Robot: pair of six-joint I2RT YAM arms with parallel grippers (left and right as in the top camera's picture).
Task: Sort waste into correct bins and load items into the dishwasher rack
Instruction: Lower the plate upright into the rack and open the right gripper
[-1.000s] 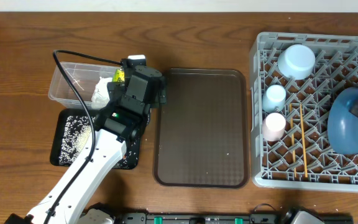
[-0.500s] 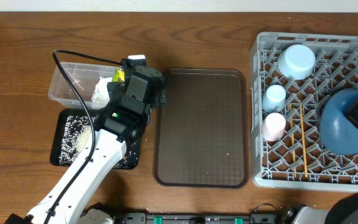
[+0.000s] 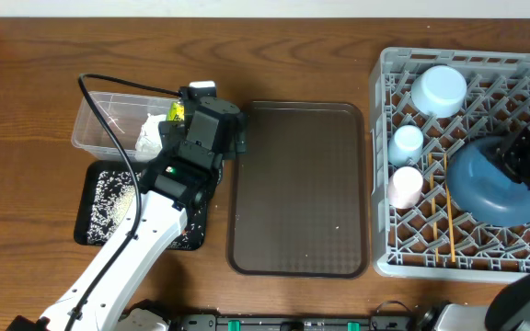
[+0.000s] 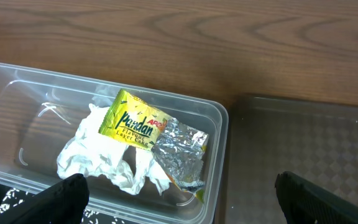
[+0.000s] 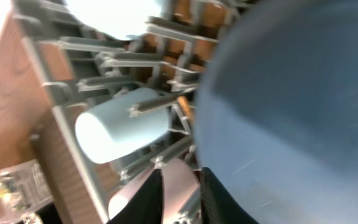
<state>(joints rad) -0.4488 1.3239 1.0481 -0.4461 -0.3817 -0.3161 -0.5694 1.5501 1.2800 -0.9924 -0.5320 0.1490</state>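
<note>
Plate (image 3: pixel 482 190) shifted left, packet (image 4: pixel 133 123) lettering wrist-only

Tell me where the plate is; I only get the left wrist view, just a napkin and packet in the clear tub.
Observer: The dark-blue plate lies in the dishwasher rack, toward its right side.
Operator: And the rice?
Observer: Rice grains are scattered in the black tray.
Operator: Cups?
Observer: The light-blue cup and pale-pink cup sit in the rack's left column.
</note>
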